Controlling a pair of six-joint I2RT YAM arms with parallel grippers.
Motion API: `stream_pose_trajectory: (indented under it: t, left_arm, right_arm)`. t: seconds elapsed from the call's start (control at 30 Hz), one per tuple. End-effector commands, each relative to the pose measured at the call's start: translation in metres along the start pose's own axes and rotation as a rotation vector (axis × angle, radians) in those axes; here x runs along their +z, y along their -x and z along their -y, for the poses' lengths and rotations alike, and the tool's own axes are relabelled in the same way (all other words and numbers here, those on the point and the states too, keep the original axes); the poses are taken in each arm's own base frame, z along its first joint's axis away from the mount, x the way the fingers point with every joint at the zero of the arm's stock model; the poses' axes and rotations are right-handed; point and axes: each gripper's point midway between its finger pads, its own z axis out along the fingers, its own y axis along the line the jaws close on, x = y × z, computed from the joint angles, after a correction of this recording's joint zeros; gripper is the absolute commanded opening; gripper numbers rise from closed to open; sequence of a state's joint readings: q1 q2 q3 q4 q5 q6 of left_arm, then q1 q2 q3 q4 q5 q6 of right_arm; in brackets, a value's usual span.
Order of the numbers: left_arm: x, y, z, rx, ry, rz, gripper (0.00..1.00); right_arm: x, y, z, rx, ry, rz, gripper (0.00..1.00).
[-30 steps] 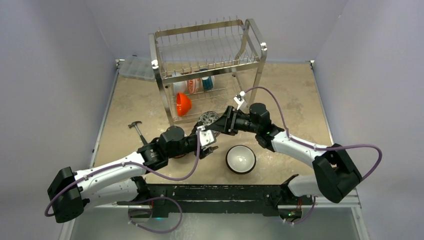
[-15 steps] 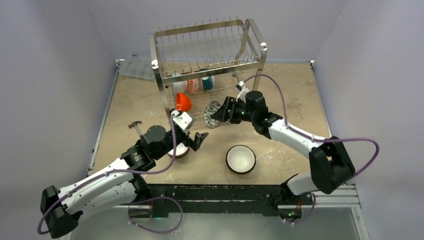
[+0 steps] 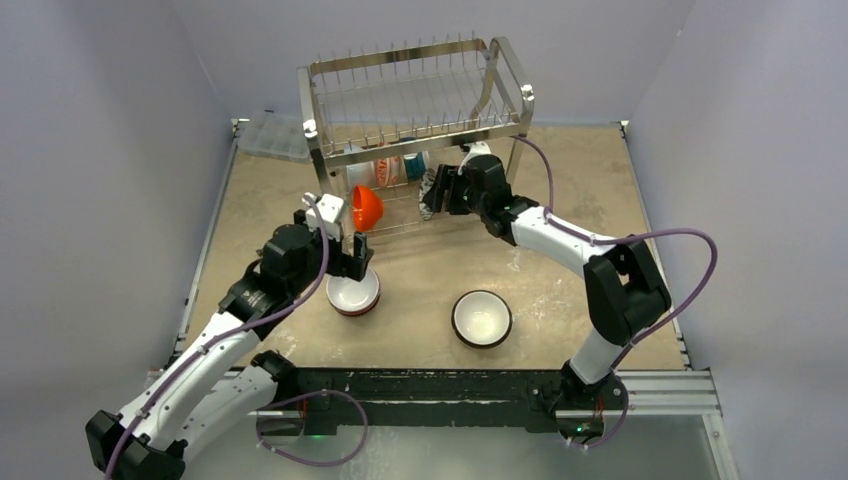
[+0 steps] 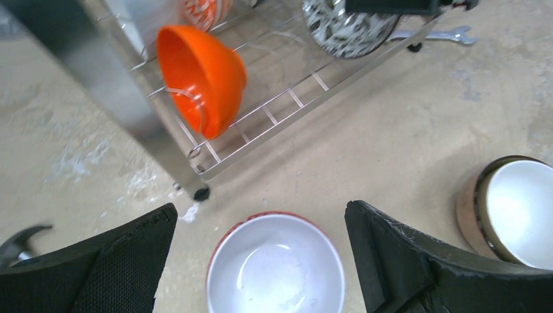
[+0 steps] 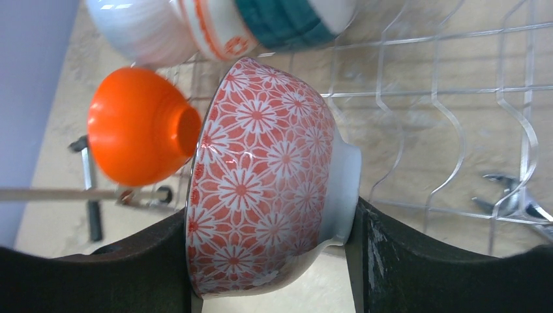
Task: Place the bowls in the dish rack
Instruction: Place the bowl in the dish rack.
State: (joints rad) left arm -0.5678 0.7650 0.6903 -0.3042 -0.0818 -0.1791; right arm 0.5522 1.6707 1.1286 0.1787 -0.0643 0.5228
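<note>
Pinching the floral bowl (image 5: 261,176) on its side, the right end effector (image 5: 270,215) is holding it inside the lower tier of the rack (image 3: 415,100), over the wire floor. The bowl's rim is facing the orange bowl (image 5: 137,127), which is leaning between the prongs; there is a clear gap between the two. More bowls (image 5: 222,19) are standing further back on the same tier.

The left end effector (image 4: 261,210) is hovering spread wide above the white bowl (image 4: 277,270) on the desk (image 3: 590,200), not gripping anything. A dark-rimmed bowl (image 3: 482,318) is sitting near it, apart.

Judging the risks: the glazed floral bowl is being gripped across curved sides, so it could slip or roll when released if no prong is catching it. Pushing further left would likely be knocking the orange bowl off its lean. On the left side, a finger coming down on the white bowl's rim rather than straddling it could be tipping or skidding it
</note>
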Motion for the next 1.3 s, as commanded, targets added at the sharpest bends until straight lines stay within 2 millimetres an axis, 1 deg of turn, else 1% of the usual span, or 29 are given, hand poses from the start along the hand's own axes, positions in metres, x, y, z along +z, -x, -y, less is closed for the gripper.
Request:
stream_pose_trajectory:
  t: [0.0,0.07,0.13,0.17,0.27,0.37,0.5,0.57,0.77,1.03,1.13,1.27]
  left_arm:
    - [-0.005,-0.005,-0.016,-0.082,0.012,-0.040,0.99]
    - [-0.003,-0.013,-0.024,-0.115,0.003,-0.069,0.99]
    - [-0.001,-0.018,-0.033,-0.150,-0.005,-0.090,0.99]
    - [0.000,-0.018,-0.039,-0.165,-0.011,-0.096,0.99]
    - [0.003,-0.017,-0.044,-0.198,-0.052,-0.095,0.99]
    - [0.006,-0.021,-0.052,-0.212,-0.051,-0.107,0.99]
    - [0.007,-0.026,-0.056,-0.206,-0.031,-0.102,0.99]
    - [0.006,-0.025,-0.057,-0.200,-0.022,-0.094,0.99]
    - [0.007,-0.027,-0.056,-0.194,-0.032,-0.090,0.99]
    - [0.008,-0.027,-0.053,-0.196,-0.050,-0.082,0.99]
    - [0.008,-0.027,-0.051,-0.201,-0.064,-0.083,0.99]
    - [0.007,-0.027,-0.051,-0.198,-0.064,-0.080,0.99]
  right_arm:
    - [0.006,0.053,0.013,-0.108,-0.137,0.157,0.00]
    - [0.011,0.055,0.026,-0.121,-0.198,0.171,0.00]
    - [0.014,0.059,0.034,-0.133,-0.240,0.192,0.00]
    - [0.016,0.062,0.035,-0.138,-0.249,0.206,0.00]
    - [0.024,0.065,0.041,-0.146,-0.272,0.231,0.00]
    - [0.032,0.070,0.049,-0.155,-0.317,0.247,0.00]
    - [0.037,0.084,0.053,-0.167,-0.346,0.311,0.00]
    - [0.036,0.095,0.053,-0.171,-0.362,0.352,0.00]
    - [0.040,0.118,0.051,-0.200,-0.382,0.436,0.00]
    - [0.055,0.128,0.042,-0.298,-0.399,0.512,0.00]
    - [0.061,0.131,0.043,-0.350,-0.434,0.526,0.00]
    - [0.072,0.132,0.050,-0.419,-0.478,0.523,0.00]
